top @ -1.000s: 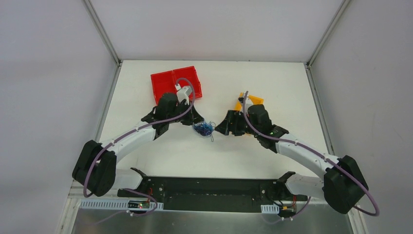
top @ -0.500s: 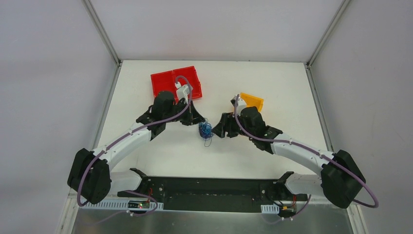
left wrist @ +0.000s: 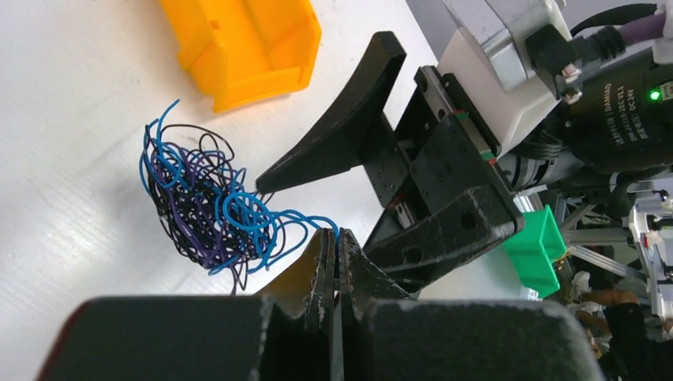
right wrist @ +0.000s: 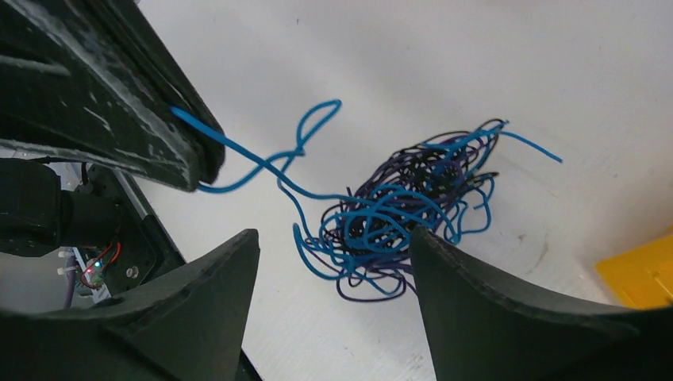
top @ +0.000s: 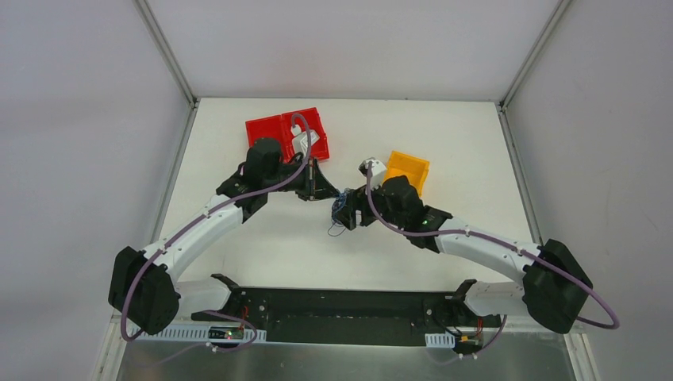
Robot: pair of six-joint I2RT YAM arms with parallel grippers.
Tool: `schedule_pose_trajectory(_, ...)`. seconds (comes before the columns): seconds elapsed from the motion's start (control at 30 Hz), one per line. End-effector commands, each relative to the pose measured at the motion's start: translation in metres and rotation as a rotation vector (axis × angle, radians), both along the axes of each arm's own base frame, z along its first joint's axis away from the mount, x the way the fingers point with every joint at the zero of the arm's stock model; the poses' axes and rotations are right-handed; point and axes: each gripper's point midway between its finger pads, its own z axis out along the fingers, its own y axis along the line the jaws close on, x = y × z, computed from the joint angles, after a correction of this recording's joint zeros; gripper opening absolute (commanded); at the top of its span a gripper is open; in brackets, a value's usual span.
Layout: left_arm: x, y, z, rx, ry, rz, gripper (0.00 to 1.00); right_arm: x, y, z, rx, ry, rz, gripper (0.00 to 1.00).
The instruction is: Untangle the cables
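— Jaws first: how do they stand?
— The left jaws are pressed together, pinching one blue strand of the cables [left wrist: 206,214]. The left wrist view shows the strand running into the seam between them. The right jaws are spread wide, one finger on either side of the bundle. Whether they touch it I cannot tell.
— Does the overhead view show that?
— Hardly. There the cables [top: 341,205] are a small blue-dark speck between the two arm tips, partly covered by the right wrist. The pinch cannot be made out.
— And the bundle itself?
— In the right wrist view the cables [right wrist: 397,214] are a knot of blue, black and dark purplish wire over the tabletop [right wrist: 476,63]. One blue strand is drawn out in a loop to the left jaws. Whether the knot rests on the surface or hangs just above it is unclear.
— Farther off?
— The yellow bin [left wrist: 238,48] lies beyond the knot, cut off at the frame edge. The red bin [top: 282,131], far left, appears overhead only, partly hidden by the left arm.
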Motion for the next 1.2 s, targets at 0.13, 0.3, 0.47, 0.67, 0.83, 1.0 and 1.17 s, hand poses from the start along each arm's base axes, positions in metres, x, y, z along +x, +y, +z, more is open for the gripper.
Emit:
schedule_pose_trajectory(0.13,-0.022,-0.011,0.053,-0.105,-0.073,-0.159,0.0,0.013,0.036,0.013,0.038,-0.16,0.011,0.73)
schedule_pose_trajectory(0.3,-0.028,-0.011,0.083,-0.151,-0.124,-0.178,0.0,0.029,0.024,-0.016,0.011,-0.13,-0.167,0.68)
schedule_pose_trajectory(0.47,-0.029,-0.009,0.112,-0.175,-0.168,-0.17,0.0,0.029,-0.001,-0.043,0.016,-0.05,-0.314,0.5)
schedule_pose_trajectory(0.67,-0.017,0.005,0.124,-0.141,-0.217,-0.046,0.0,0.012,-0.028,-0.059,0.014,0.018,-0.374,0.38)
schedule_pose_trajectory(0.83,0.007,0.039,0.124,-0.078,-0.212,0.176,0.0,0.006,-0.066,-0.066,-0.006,0.04,-0.507,0.31)
schedule_pose_trajectory(1.0,0.031,0.087,0.117,-0.068,-0.178,0.402,0.0,0.006,-0.104,-0.066,-0.033,0.026,-0.653,0.31)
schedule_pose_trajectory(1.17,0.038,0.098,0.089,-0.009,-0.132,0.452,0.0,0.009,-0.118,-0.046,0.003,-0.023,-0.702,0.31)
